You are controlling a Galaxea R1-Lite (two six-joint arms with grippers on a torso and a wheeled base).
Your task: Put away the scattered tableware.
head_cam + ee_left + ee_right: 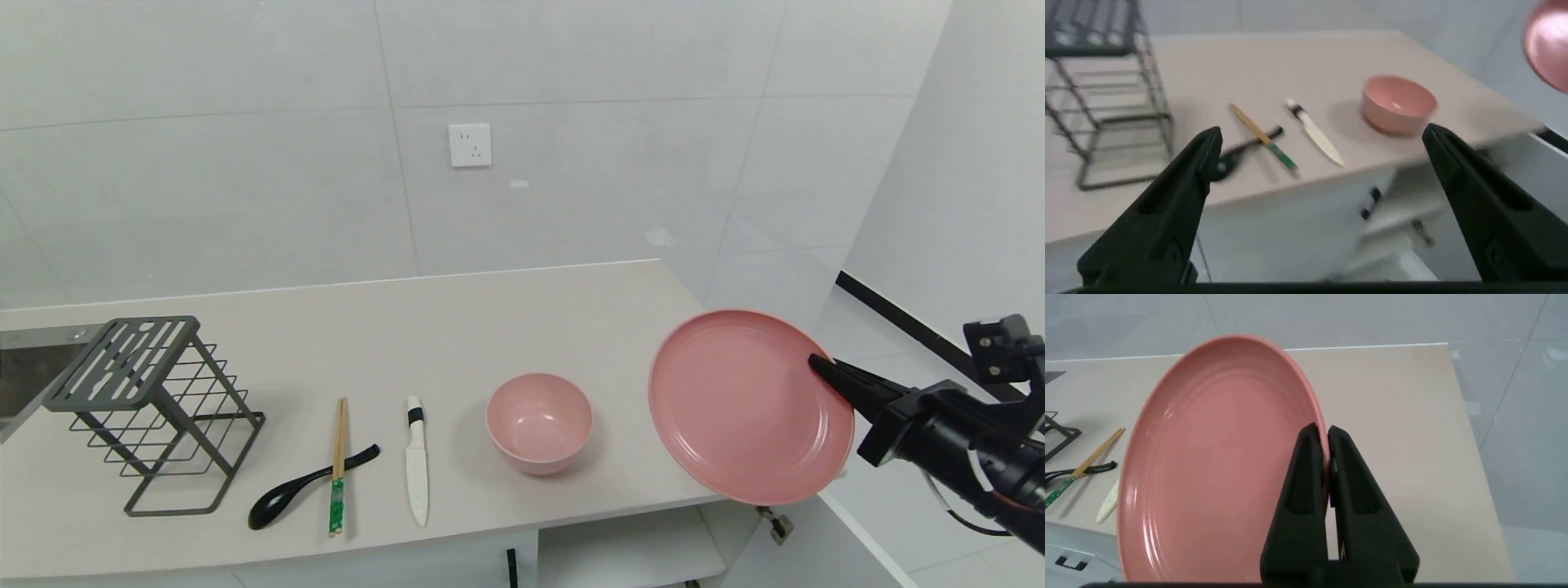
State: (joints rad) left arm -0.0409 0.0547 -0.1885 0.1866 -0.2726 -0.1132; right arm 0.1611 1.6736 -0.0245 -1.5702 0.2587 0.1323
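Right gripper: clamped tight on the right rim of the pink plate, one finger on each face of it; seen in the right wrist view with the rim pinched between both fingers.
Left gripper: fingers spread wide apart, nothing between them; held out in front of the counter, apart from all things on it.
Pink plate: carried by the right gripper, tilted steeply with its face turned up and to the left; found at the right end of the counter, just right of the bowl, its lower part past the front corner.
Bowl: pink, upright, mouth up; stood on the counter between the knife and the plate, touching neither.
Knife: white with a black band on the handle; lay flat left of the bowl, tip toward the front edge.
Chopsticks: one wooden pair with green ends; lay close together just left of the knife, across the handle of the spoon.
Spoon: black; lay under the chopsticks, scoop toward the front left.
Rack: dark wire with a slotted top; stood on the left part of the counter, well apart from the plate.
Wall socket: white, on the tiled wall behind the counter.
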